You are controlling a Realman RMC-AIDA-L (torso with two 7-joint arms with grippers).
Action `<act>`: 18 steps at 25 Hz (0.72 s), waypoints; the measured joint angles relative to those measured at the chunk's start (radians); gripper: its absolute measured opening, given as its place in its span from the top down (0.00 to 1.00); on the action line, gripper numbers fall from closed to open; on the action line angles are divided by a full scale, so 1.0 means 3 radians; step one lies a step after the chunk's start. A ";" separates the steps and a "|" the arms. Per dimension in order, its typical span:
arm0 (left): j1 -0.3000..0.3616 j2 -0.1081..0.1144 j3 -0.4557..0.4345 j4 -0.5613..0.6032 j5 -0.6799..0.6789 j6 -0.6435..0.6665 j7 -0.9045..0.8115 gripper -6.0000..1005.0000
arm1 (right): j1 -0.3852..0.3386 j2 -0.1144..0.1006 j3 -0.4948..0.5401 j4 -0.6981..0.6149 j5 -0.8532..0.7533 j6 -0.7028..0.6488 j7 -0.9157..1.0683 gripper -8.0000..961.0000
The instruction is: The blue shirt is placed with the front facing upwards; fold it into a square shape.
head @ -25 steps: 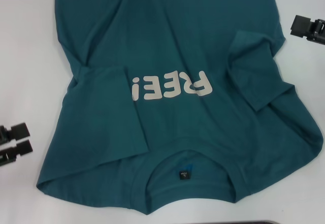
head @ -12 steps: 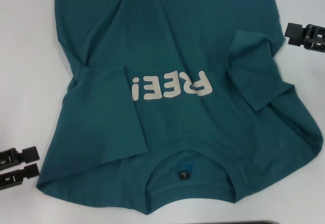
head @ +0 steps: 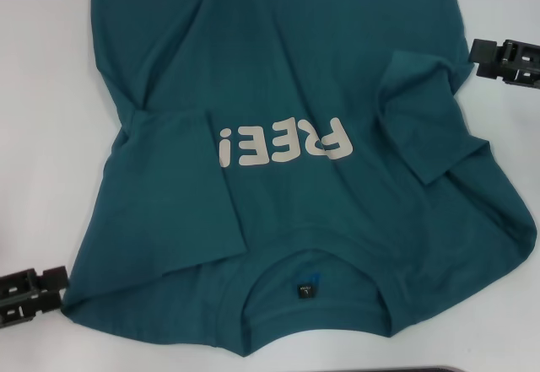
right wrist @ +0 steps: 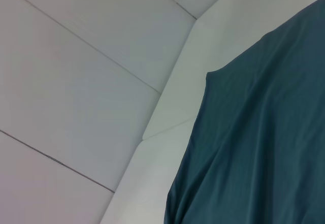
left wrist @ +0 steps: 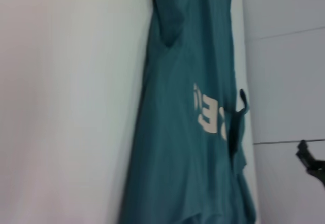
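Here the shirt (head: 295, 136) is spread face-up across the middle of the white counter (head: 42, 94), collar toward the near edge, with both sleeves already folded in over the body; the chest lettering (head: 283, 142) is just beside the sleeve (head: 173, 191) on the robot's left. The square is not yet formed, so the task is judged to be at an early stage: the side folds are to be made next.

The left end effector (head: 57, 288) is seen near the counter's near-left corner, touching or just beside the shirt's shoulder edge, its two fingers set wide apart and nothing held between them. The right end effector (head: 477, 54) is placed toward the far right, just beside the shirt's side edge above the folded right sleeve (head: 422, 115); whether its fingers are apart or closed cannot be told.

For the next move, a firm pinch on the fabric edge at each side would be called for, taken low enough that both layers are caught, before the cloth is lifted and carried inward.
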 joint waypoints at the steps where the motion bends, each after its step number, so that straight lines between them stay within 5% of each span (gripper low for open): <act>1: 0.0002 0.0000 -0.0002 0.0000 0.0033 -0.0043 0.0026 0.26 | 0.0000 0.0000 0.0000 0.0000 0.0000 0.0001 0.0002 0.05; 18: 0.0026 -0.0021 -0.0003 0.0000 0.0097 -0.0261 -0.0029 0.26 | -0.0017 -0.0006 -0.0004 -0.0002 -0.0002 0.0001 0.0052 0.05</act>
